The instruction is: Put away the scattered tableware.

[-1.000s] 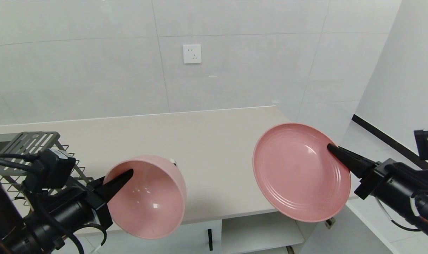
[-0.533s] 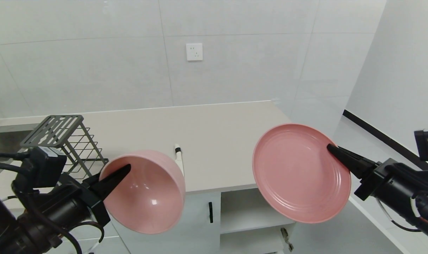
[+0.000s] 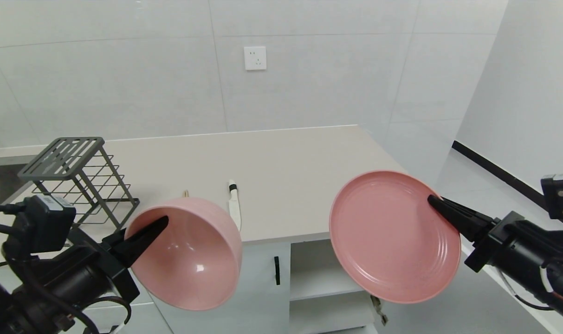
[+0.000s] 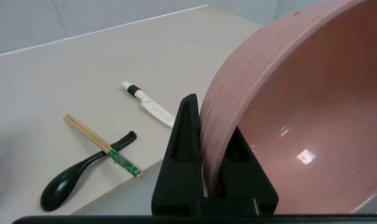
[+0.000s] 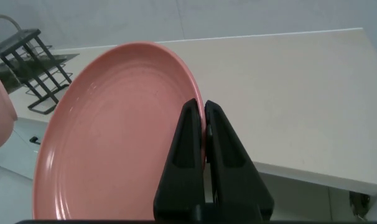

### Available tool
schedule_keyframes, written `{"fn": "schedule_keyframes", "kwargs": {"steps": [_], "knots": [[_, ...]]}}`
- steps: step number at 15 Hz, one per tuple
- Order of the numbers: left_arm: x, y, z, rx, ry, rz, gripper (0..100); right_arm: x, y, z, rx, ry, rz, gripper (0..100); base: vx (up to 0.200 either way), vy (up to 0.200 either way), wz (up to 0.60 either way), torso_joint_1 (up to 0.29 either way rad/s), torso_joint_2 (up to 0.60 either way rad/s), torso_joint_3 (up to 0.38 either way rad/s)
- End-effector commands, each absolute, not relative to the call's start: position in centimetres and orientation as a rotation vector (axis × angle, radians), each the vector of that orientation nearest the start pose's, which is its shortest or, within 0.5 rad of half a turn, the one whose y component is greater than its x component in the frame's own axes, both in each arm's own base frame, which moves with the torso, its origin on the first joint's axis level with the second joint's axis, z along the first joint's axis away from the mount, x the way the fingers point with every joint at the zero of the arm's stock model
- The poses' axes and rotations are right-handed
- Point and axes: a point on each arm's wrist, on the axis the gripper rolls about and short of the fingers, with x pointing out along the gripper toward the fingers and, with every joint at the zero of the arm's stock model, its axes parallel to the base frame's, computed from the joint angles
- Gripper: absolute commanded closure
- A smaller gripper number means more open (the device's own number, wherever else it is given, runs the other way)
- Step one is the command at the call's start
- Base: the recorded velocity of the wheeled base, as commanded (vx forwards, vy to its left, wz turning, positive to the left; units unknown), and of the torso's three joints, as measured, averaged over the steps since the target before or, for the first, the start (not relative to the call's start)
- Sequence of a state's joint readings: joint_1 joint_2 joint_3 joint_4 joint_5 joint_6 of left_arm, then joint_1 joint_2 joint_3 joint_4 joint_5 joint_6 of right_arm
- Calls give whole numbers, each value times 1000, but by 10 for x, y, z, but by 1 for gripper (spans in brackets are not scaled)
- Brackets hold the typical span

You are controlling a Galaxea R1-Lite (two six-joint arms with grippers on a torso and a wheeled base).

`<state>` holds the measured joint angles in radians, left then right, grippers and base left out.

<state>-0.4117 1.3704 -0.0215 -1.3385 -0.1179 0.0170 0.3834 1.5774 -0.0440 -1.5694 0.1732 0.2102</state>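
Observation:
My left gripper (image 3: pixel 163 221) (image 4: pixel 208 124) is shut on the rim of a pink bowl (image 3: pixel 193 255) (image 4: pixel 300 106), held tilted in the air in front of the counter's front edge. My right gripper (image 3: pixel 432 200) (image 5: pixel 203 121) is shut on the rim of a pink plate (image 3: pixel 388 236) (image 5: pixel 107 130), held on edge off the counter's right front corner. On the counter (image 3: pixel 281 162) lie a white knife (image 3: pixel 234 206) (image 4: pixel 148 106), a pair of chopsticks (image 4: pixel 101 145) and a black spoon (image 4: pixel 83 177), the chopsticks resting across the spoon's handle.
A dark wire rack (image 3: pixel 74 176) (image 5: pixel 36 68) stands at the counter's left, beside a sink with a tap (image 5: pixel 5 25). Below the counter is a cabinet door with a black handle (image 3: pixel 276 270) and an open shelf (image 3: pixel 323 278). A socket (image 3: pixel 255 58) sits on the tiled wall.
The head camera has pulled back and up, so the counter sits farther off and the cabinet front shows. Both grippers keep hold of the bowl and the plate in much the same pose.

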Motion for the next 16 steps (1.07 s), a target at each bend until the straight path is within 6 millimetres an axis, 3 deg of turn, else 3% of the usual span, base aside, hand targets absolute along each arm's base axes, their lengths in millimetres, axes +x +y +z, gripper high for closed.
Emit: {"fn": "schedule_keyframes", "kwargs": {"steps": [1,16], "knots": [[140,-65,139,17,10,-532,100,171,73,132,208,23,558,100,0,0,0,-129,266,134],[142,-67,130,19,63,-545,100,169,74,127,204,47,565,100,0,0,0,-259,504,242]]}}
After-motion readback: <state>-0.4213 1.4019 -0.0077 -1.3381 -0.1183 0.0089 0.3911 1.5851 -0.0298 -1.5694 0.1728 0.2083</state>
